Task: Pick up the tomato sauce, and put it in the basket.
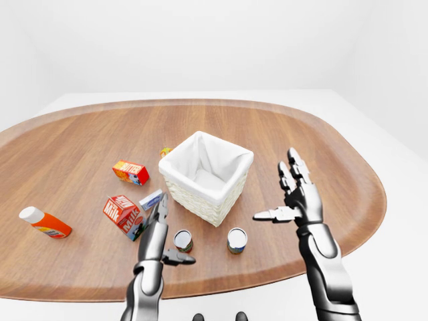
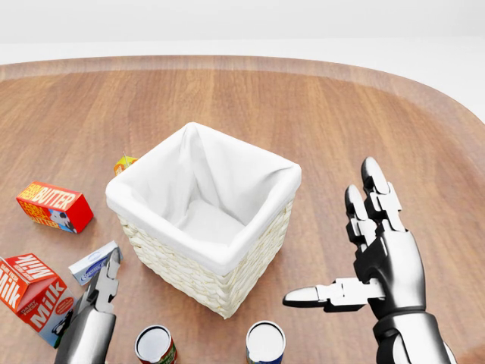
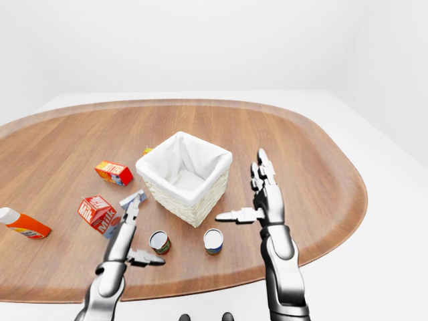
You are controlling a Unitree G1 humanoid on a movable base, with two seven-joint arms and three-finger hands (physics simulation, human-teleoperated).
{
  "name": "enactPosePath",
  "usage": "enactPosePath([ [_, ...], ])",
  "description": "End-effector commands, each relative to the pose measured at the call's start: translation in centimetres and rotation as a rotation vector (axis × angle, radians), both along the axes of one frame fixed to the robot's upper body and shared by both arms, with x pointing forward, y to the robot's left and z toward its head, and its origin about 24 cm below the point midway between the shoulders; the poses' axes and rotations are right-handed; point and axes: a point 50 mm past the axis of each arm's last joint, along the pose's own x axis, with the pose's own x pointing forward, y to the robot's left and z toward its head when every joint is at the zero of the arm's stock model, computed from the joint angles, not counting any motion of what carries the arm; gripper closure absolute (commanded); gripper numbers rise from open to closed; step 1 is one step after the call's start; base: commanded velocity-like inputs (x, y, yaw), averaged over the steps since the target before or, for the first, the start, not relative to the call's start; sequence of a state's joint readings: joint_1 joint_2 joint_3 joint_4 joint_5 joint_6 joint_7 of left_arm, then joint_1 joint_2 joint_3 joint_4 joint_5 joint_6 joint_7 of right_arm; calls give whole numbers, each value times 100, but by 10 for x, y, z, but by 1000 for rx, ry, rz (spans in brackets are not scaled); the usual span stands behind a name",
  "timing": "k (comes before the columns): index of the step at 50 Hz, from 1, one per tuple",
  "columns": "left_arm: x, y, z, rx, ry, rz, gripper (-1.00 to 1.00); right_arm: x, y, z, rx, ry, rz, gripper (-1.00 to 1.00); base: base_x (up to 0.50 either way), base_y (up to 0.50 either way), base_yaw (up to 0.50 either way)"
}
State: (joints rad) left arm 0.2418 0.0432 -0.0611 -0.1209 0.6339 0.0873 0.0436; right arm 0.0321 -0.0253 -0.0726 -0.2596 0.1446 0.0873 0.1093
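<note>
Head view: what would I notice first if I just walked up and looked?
The white-lined basket in the middle of the brown table grabs the eye first. Next comes the shiny right hand, open at the lower right. At the left edge sit a red milk carton and a butter box, and two cans stand at the bottom.
</note>
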Motion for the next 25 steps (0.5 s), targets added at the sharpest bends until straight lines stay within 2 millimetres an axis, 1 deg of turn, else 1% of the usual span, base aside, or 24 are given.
enactPosePath([
  [1,5,1,-4,-4,9,7,-98,0,0,0,-1,1,1,-100,0,0,0],
  [3,4,-1,-1,-5,1,0,-97,0,0,-1,-1,3,1,-100,0,0,0],
  [5,6,-1,-5,-6,11,4,-98,0,0,-1,-1,3,1,-100,0,0,0],
  [17,11,-2,-10,-14,27,8,-97,-1,0,0,0,2,1,-100,0,0,0],
  [18,11,-1,-15,-14,40,16,-97,-1,0,0,0,0,1,-100,0,0,0],
  [21,13,-2,-13,-15,37,10,-97,0,0,0,1,1,1,-100,0,0,0],
  [25,13,-2,-18,-16,51,17,-97,0,0,0,1,1,1,-100,0,0,0],
])
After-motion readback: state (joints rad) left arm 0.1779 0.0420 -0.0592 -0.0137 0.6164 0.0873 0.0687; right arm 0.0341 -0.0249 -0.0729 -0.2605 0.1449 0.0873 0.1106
